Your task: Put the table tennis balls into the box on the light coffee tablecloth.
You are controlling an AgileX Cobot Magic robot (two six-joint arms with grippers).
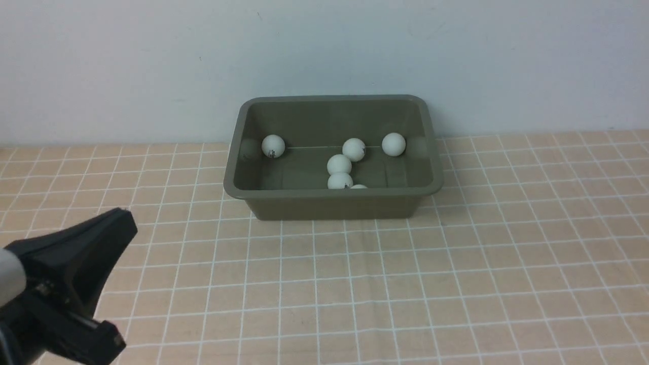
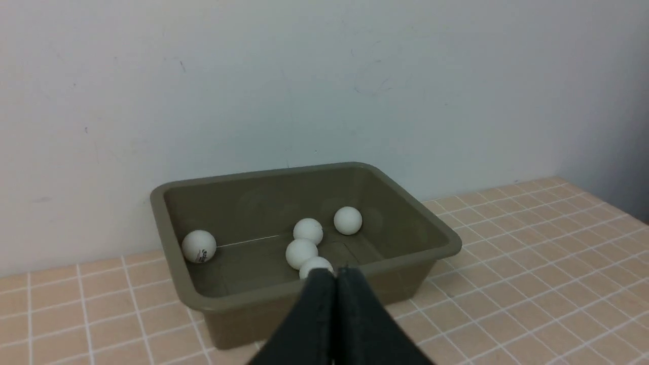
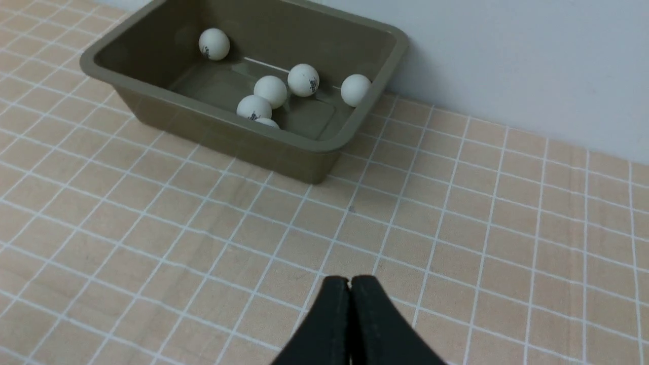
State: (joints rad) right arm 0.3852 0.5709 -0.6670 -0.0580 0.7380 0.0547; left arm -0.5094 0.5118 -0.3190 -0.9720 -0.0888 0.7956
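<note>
White balls point(image 1: 339, 165), 6 of them, all sit inside the green box point(image 1: 324, 205) on the light cloth point(image 1: 299, 279); both grippers' fingers are pressed together, holding nothing; the job looks finished.

You see the box point(image 1: 334, 205) in olive-green plastic, smooth and satin-matt, with a faint sheen along its rim. The table tennis balls point(image 1: 339, 165) inside look like smooth, matt white plastic. Beneath the box, your light coffee tablecloth point(image 1: 284, 314) appears as matt cloth, slightly rippled. Your left jaws point(image 2: 337, 276) and right jaws point(image 3: 350, 284) look dark and matt.
</note>
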